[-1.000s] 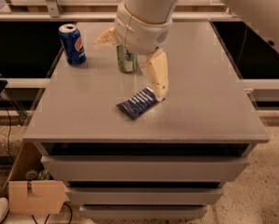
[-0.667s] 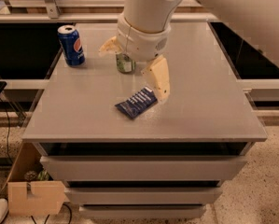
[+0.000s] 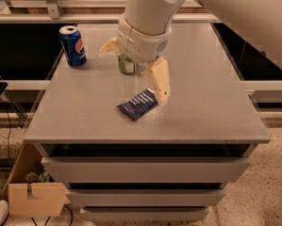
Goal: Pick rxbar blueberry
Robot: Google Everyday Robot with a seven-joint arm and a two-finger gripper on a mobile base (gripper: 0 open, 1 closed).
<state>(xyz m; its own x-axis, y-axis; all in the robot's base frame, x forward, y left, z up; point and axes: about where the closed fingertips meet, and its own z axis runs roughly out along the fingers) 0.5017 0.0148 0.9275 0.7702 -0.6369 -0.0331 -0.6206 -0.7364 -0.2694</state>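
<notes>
Gripper (image 3: 133, 75) over table (image 3: 211, 112) ctr, jaws spread wide. Right finger tip (image 3: 162, 92) just beside rxbar blueberry (image 3: 138, 104), at its 3 o'clock. Bar lies flat, not held. Green can (image 3: 127, 66) at bar's 12, Pepsi can (image 3: 73, 45) at 10.

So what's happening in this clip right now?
The robot arm's gripper hangs open over the grey table, one finger close to the right end of the rxbar blueberry, which lies flat, not yet grasped. A green can stands just behind the gripper and a Pepsi can at the back left.
</notes>
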